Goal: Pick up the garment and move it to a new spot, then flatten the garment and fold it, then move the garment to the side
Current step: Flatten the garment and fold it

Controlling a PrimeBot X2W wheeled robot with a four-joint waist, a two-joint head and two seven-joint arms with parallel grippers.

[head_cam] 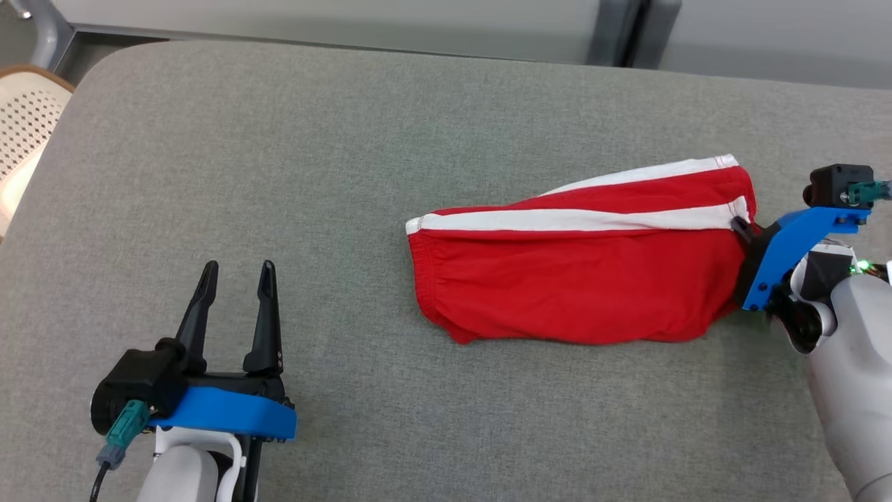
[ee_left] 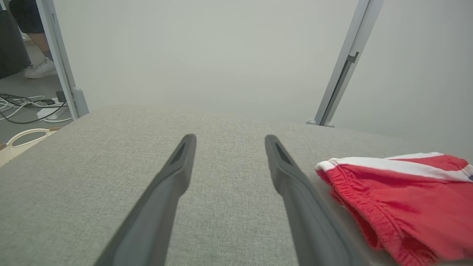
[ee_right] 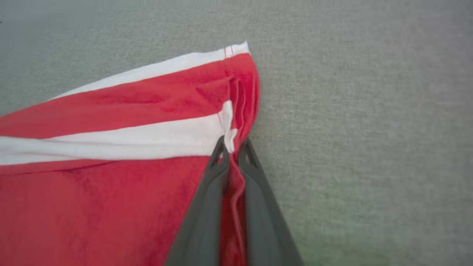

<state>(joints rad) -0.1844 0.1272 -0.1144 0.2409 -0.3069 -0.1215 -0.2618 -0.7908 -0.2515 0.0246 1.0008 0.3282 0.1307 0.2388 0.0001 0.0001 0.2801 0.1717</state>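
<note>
A: Where is the garment (head_cam: 578, 279) lying?

B: It is lying on the right half of the grey padded surface (head_cam: 313, 139), stretching sideways. Its elastic waistband is pointing toward the middle and its hemmed end toward the right gripper (ee_right: 231, 146). It is looking like a pair of red shorts, with 2 white stripes running lengthwise along the far part.

A: What is that gripper doing?

B: Its 2 dark fingers are pinching the hem just where the nearer white stripe is ending. In the right wrist view a ridge of red cloth is showing squeezed between them. Gripping a corner, I am judging, is giving it a handle for lifting or dragging the whole piece to a new spot.

A: And the cloth itself?

B: It is looking soft, like knit cotton, gathering into fine puckers at the waistband and sagging into shallow creases. It is likely going to drape and bunch rather than hold shape, so flattening is probably calling for both arms.

A: The other arm?

B: The left gripper (head_cam: 238, 268) is hovering over the front left of the surface, well apart from the shorts. Its fingers are standing spread with nothing between them.

A: Beyond that?

B: The surface is showing a coarse weave and a rounded corner. A cream perforated item (head_cam: 24, 132) is standing off its left edge, and a person's white shoe (ee_left: 40, 68) is showing on the floor near loose cables (ee_left: 22, 107).
</note>
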